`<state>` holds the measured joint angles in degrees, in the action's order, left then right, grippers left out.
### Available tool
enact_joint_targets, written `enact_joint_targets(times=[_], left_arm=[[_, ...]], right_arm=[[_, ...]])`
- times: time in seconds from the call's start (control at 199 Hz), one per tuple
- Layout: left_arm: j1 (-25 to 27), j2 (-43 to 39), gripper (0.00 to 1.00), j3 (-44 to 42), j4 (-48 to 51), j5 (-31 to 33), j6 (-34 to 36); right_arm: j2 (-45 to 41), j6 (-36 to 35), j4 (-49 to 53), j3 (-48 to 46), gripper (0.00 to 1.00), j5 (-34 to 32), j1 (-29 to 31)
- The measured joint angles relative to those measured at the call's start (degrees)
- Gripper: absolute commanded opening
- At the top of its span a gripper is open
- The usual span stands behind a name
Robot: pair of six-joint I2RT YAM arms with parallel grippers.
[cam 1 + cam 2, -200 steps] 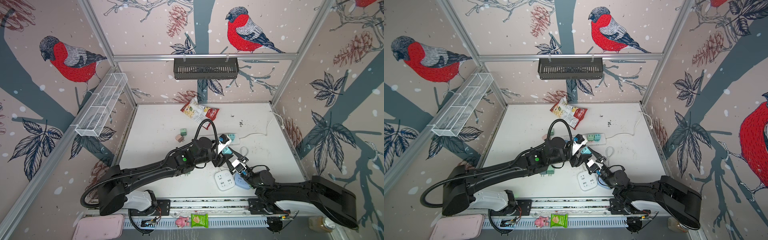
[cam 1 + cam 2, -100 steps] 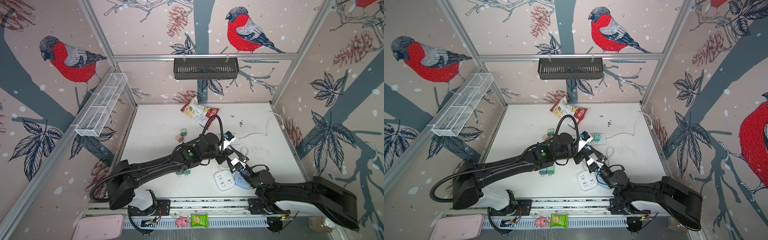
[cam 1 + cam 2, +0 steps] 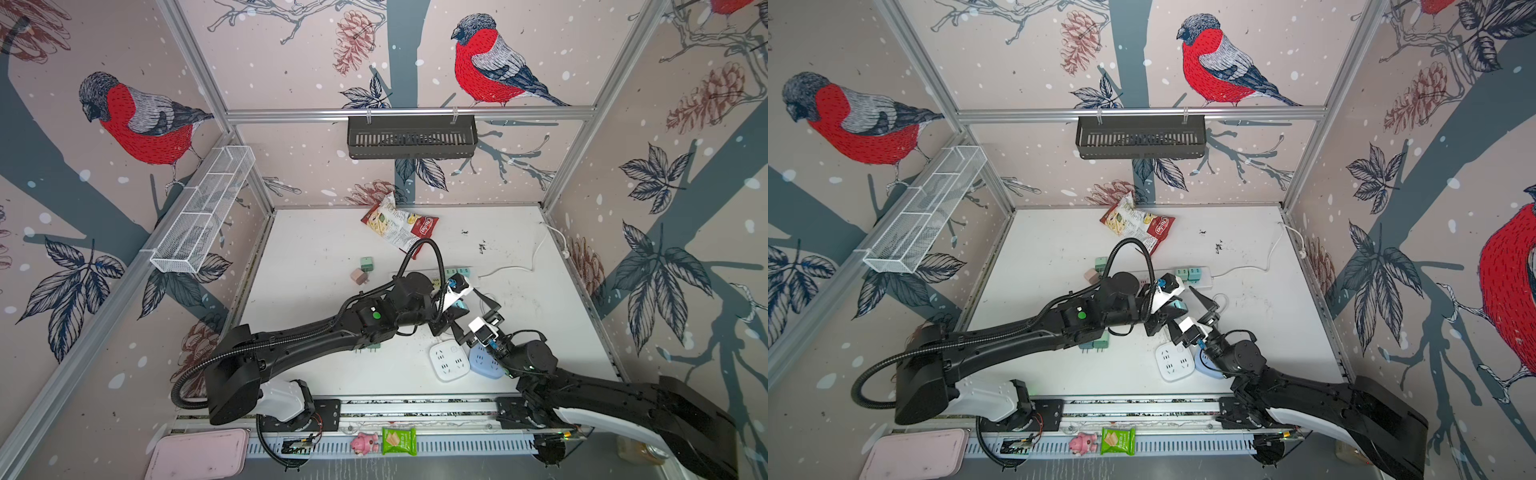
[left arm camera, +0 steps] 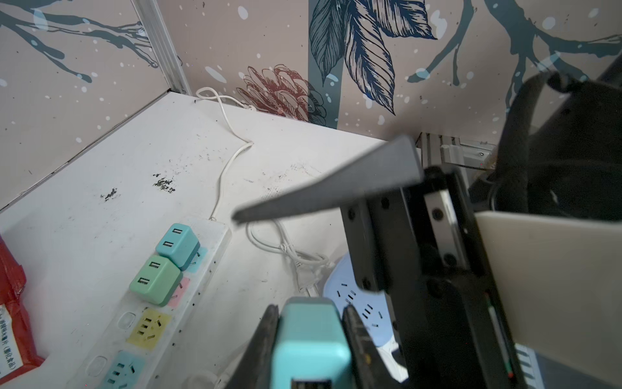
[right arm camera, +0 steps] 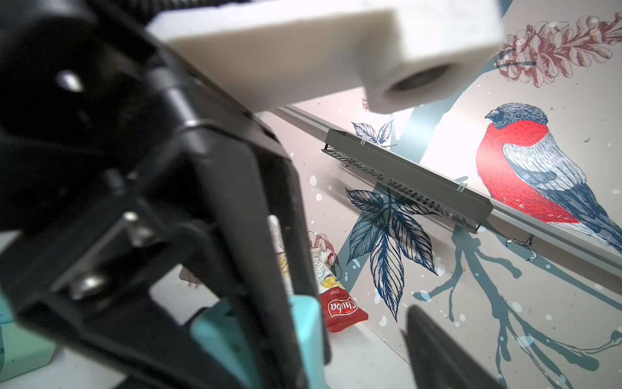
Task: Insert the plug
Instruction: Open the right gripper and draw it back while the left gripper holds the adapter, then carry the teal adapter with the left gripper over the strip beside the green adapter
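The white tabletop [image 3: 316,249] has a long white power strip [image 4: 215,235] near its middle, closer to the back edge. The left gripper [image 4: 309,313] is squeezed tight on the small teal square plug [image 4: 309,343], up in the air just in front of the strip. The right gripper [image 3: 467,313] is spread wide just beside it, holding nothing. This looks like the carrying step. Next, the plug needs lining up over a free socket, then a push down.

The teal plug [image 4: 309,343] looks like smooth, matt plastic. The white power strip [image 4: 203,272] near it is faintly glossy plastic (dirt-flecked). Behind the strip, the crisp bag [image 3: 399,226] is shiny, crinkled foil.
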<state>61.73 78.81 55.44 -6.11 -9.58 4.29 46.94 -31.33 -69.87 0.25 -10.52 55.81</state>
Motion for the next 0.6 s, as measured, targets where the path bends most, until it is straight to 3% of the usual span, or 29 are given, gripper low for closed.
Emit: enact_joint_targets(times=[0.11, 0.216, 0.356, 0.602], left_arm=[[-0.37, -4.2, 0.0, -5.84, -5.7, 7.1, 1.03], [-3.15, -6.64, 0.0, -10.71, -4.59, 12.59, 2.97], [-8.85, -9.11, 0.0, -13.75, -4.85, 15.13, 2.93], [-9.46, -11.72, 0.0, -18.84, -8.66, 12.57, 5.49]], right_arm=[[-6.03, 0.37, 5.62, 0.0, 1.0, 3.32, -1.31], [-12.72, 2.4, 3.04, 0.0, 1.0, 5.86, -2.6], [-20.35, 4.66, 3.76, 0.0, 1.0, 7.76, -4.44], [-25.68, 10.8, 5.97, 0.0, 1.0, 8.74, -9.09]])
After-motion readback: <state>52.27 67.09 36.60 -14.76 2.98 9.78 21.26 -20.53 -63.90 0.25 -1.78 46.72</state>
